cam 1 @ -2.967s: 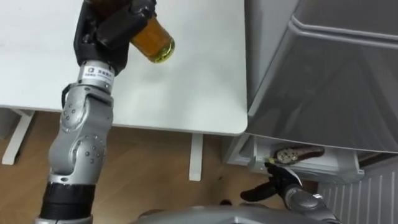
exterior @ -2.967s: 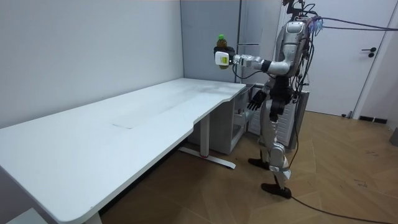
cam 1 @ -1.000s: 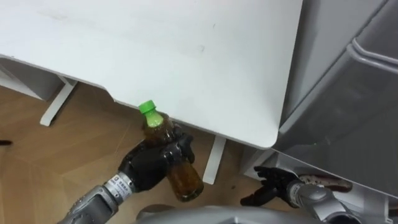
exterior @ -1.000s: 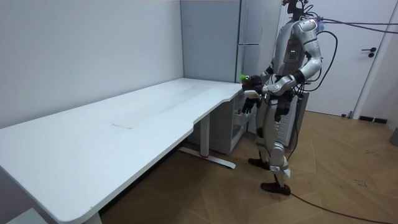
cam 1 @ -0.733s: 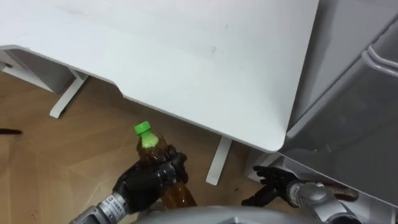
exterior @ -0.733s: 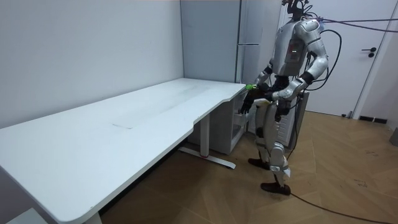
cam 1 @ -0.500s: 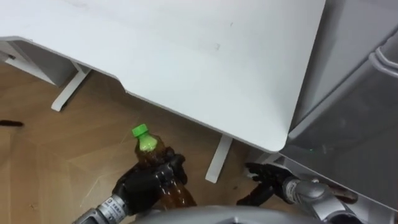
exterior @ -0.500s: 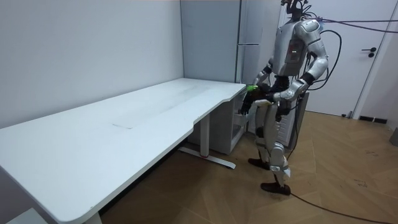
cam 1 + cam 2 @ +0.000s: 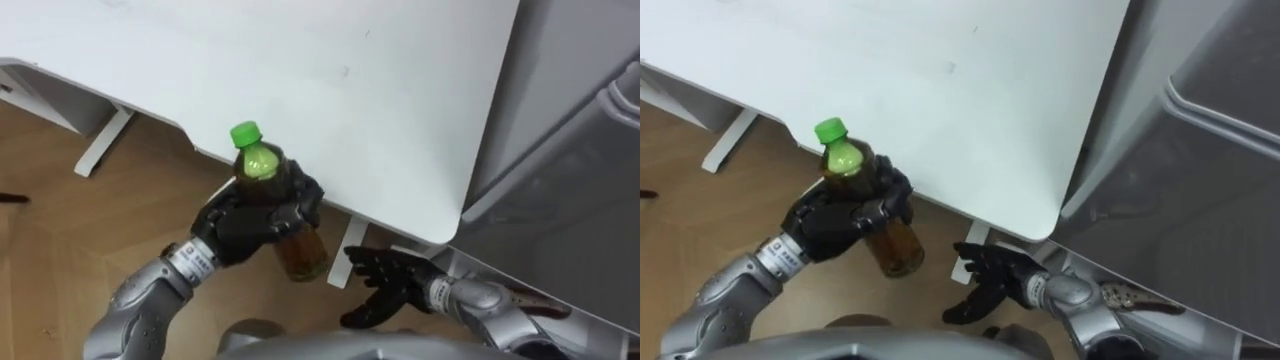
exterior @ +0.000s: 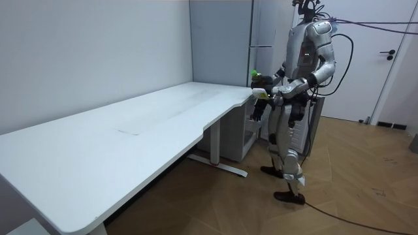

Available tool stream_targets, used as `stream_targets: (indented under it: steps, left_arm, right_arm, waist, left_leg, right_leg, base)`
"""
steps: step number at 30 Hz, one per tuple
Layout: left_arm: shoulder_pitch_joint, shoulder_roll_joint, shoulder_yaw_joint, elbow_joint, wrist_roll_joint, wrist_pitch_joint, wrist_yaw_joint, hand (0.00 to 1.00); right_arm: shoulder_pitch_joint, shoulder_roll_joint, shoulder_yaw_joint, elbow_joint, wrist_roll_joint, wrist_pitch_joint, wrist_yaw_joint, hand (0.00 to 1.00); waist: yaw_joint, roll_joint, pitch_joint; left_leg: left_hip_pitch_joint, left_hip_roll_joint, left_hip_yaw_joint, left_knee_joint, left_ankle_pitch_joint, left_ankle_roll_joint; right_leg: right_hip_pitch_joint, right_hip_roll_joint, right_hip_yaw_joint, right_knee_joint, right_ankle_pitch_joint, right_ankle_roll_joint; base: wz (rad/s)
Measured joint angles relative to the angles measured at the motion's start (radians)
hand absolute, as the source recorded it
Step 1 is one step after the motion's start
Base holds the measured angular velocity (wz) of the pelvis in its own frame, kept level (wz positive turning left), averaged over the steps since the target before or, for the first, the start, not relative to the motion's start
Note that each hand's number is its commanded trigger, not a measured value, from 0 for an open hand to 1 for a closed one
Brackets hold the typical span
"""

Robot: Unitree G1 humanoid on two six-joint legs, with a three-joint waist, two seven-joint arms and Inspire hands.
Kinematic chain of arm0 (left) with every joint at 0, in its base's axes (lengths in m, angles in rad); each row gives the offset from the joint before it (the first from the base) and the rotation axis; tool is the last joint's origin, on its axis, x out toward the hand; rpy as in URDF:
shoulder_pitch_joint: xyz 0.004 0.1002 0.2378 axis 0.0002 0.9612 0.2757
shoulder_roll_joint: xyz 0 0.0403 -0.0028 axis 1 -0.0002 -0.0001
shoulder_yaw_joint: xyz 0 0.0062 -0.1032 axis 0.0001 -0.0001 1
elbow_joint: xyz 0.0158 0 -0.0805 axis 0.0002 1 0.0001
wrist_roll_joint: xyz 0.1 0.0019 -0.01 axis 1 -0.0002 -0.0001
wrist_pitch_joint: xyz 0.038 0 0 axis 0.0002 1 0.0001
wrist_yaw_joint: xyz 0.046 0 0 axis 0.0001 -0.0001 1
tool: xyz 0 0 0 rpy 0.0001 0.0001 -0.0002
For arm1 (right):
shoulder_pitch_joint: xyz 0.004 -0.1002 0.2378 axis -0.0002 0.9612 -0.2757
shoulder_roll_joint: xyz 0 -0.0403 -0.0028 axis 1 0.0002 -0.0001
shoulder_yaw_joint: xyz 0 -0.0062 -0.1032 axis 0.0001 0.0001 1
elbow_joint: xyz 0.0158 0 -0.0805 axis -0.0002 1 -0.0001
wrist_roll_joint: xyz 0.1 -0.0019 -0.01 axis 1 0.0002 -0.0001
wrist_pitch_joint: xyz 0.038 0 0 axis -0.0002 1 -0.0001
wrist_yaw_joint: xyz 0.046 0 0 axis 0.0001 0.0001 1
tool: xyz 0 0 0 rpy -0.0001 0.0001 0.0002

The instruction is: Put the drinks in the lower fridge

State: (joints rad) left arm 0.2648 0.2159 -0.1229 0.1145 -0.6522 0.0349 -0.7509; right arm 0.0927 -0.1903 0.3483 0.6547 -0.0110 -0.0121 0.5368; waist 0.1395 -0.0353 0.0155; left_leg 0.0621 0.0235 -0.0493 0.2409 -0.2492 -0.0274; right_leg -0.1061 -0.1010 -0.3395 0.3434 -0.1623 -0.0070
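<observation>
At the fridge end of the long white desk [image 9: 300, 60], the robot stands upright on both feet, with the desk corner just in front of it. From its head, furthest left is the wooden plank floor [image 9: 70, 240], and a white desk leg [image 9: 100, 150] slants down to it under the desk edge.

Next comes the left hand [image 9: 240, 228]. Its dark fingers are wrapped tight round the middle of a clear plastic bottle of amber drink with a bright green cap [image 9: 300, 252]. The bottle is held off the floor and tilted, cap up and to the left, base down and to the right. Half a second ago it hung lower, with its cap over bare floor below the desk edge. Now the hand has lifted it, so the cap and neck show against the white desktop. From across the room it sits at about desktop height beside the corner.

Right of the bottle and lower is the right hand [image 9: 385, 285]. It holds nothing, and its fingers are spread wide and pointing left. It has swung in under the desk corner, closer to the bottle than before but still apart from it.

Furthest right stands the tall grey fridge [image 9: 570, 160], just beside the desk.
</observation>
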Motion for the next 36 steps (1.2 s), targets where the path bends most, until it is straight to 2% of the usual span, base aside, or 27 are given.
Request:
stream_targets:
  steps: [5, 8, 10, 13, 14, 20, 26, 36]
  left_arm:
    - [-0.05, -0.007, -0.032, -0.004, 0.071, -0.006, 0.058, 1.0]
    - [-0.079, -0.003, -0.065, -0.013, 0.105, -0.012, 0.097, 1.0]
    - [-0.091, -0.003, -0.082, -0.03, 0.133, -0.018, 0.115, 1.0]
    - [-0.112, -0.004, -0.104, -0.037, 0.145, -0.04, 0.128, 1.0]
    - [-0.119, -0.004, -0.117, -0.037, 0.145, -0.046, 0.139, 1.0]
    - [-0.122, -0.003, -0.185, -0.034, 0.145, -0.051, 0.154, 1.0]
    - [-0.122, -0.001, -0.224, -0.019, 0.145, -0.051, 0.154, 1.0]
    - [-0.123, 0.022, -0.273, 0.036, 0.138, -0.05, 0.15, 1.0]
  right_arm:
    - [0.001, -0.002, 0.025, -0.042, 0.055, -0.019, 0.03, 0.0]
    - [-0.003, -0.002, 0.025, -0.049, 0.065, -0.023, 0.041, 0.0]
    - [-0.004, -0.003, 0.029, -0.049, 0.089, -0.027, 0.041, 0.0]
    - [0.0, -0.003, 0.036, -0.075, 0.092, -0.033, 0.045, 0.0]
    - [-0.002, -0.003, 0.04, -0.084, 0.092, -0.041, 0.052, 0.0]
    - [-0.003, -0.002, 0.051, -0.088, 0.092, -0.051, 0.082, 0.0]
    - [-0.004, 0.002, 0.054, -0.088, 0.082, -0.051, 0.101, 0.0]
    - [-0.005, 0.006, 0.055, -0.107, 0.091, -0.046, 0.098, 0.0]
  waist:
    - [-0.03, -0.006, -0.002]
    - [-0.053, -0.005, -0.0015]
    - [-0.053, -0.004, -0.0013]
    - [-0.067, 0.001, 0.0018]
    - [-0.083, 0.003, 0.0027]
    - [-0.105, 0.015, 0.0081]
    - [-0.128, 0.016, 0.0072]
    - [-0.161, 0.022, 0.0026]
  left_leg:
    - [0.007, 0.003, 0.048, 0.0, 0.0, 0.0]
    - [0.005, 0.002, 0.05, -0.001, -0.001, 0.002]
    - [0.005, 0.002, 0.062, -0.001, -0.001, 0.002]
    - [0.005, 0.002, 0.066, -0.001, -0.001, 0.003]
    - [0.007, 0.002, 0.069, -0.001, -0.002, 0.003]
    - [0.017, 0.003, 0.085, -0.004, -0.003, 0.005]
    - [0.019, 0.004, 0.1, -0.004, -0.005, 0.009]
    - [0.023, 0.004, 0.14, -0.003, -0.009, 0.015]
  right_leg:
    - [-0.001, 0.003, 0.015, -0.001, 0.004, 0.001]
    - [-0.004, 0.004, 0.022, -0.002, 0.006, 0.003]
    - [-0.01, 0.006, 0.035, -0.001, 0.009, 0.002]
    - [-0.014, 0.008, 0.04, -0.002, 0.016, 0.001]
    - [-0.014, 0.008, 0.042, -0.002, 0.016, 0.001]
    - [-0.016, 0.014, 0.064, 0.001, 0.017, 0.0]
    - [-0.022, 0.02, 0.078, 0.004, 0.019, -0.001]
    - [-0.037, 0.031, 0.121, -0.003, 0.039, 0.0]
  base:
    - [-0.1]
    - [-0.04]
    - [-0.17]
    - [-0.08]
    - [-0.05]
    - [-0.09]
    - [-0.07]
    - [-0.14]
